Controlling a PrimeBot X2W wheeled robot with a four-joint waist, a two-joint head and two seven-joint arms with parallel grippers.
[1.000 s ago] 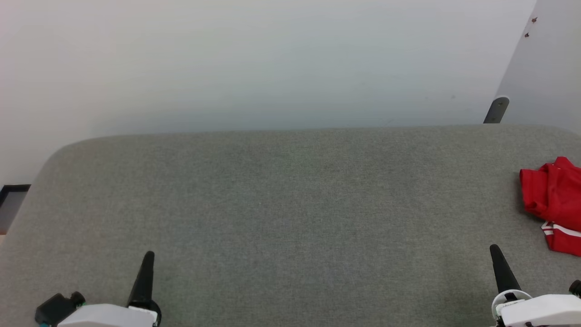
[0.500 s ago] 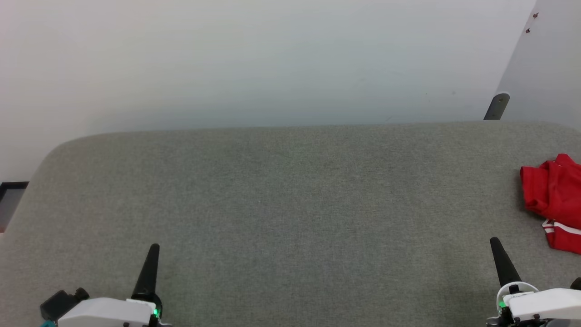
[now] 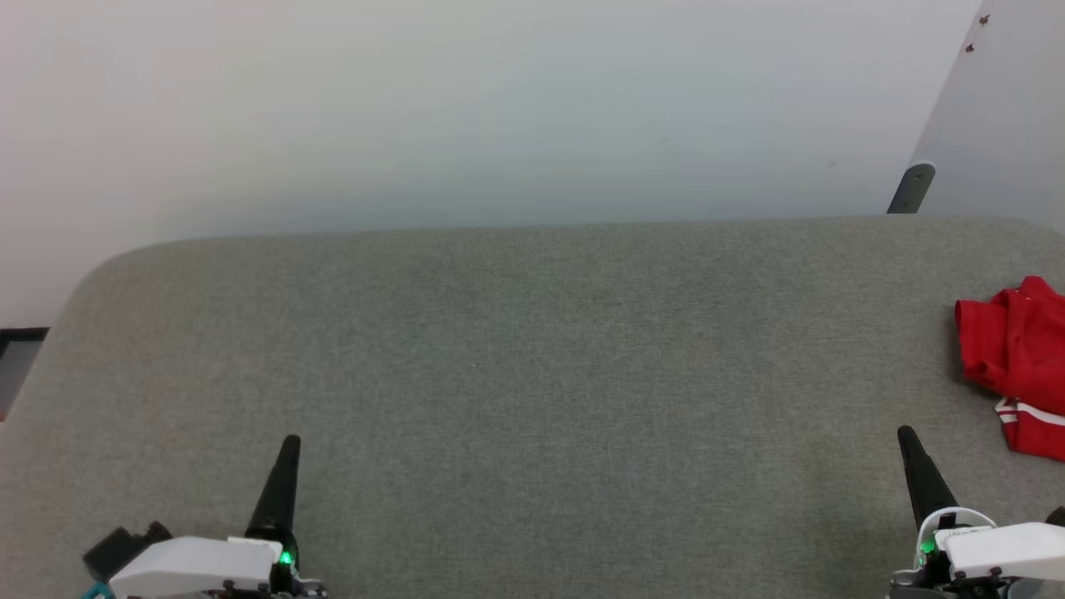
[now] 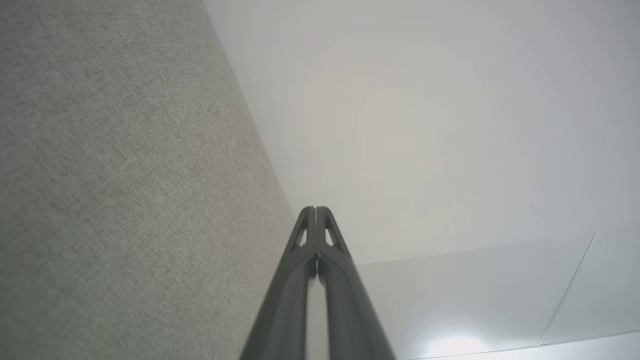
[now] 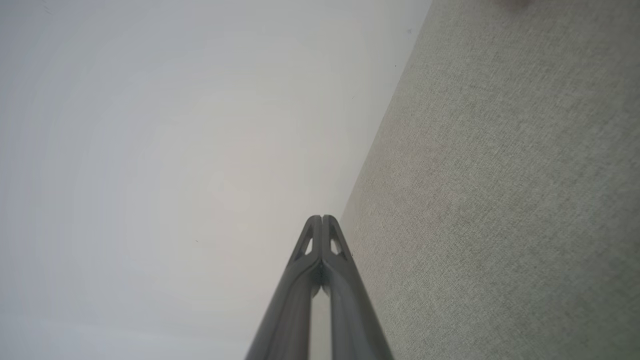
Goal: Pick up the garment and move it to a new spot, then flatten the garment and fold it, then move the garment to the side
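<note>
One grey woven-fabric surface (image 3: 532,374), rounded corners. One crumpled red jersey garment (image 3: 1011,349) w/ red-white stripe trim lies on the surface's right end, cut by frame edge. Head view has the garment; wrist views give fingertips pressed together. Two pincers at surface's near edge: left pincer (image 3: 290,443) & right pincer (image 3: 905,434), both closed, empty.

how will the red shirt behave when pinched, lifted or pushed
The garment lies crumpled in soft folds, so it will likely hang floppy from a pinch. It looks thin, so probably light. Pushed across the textured grey surface, it would probably bunch rather than slide.
</note>
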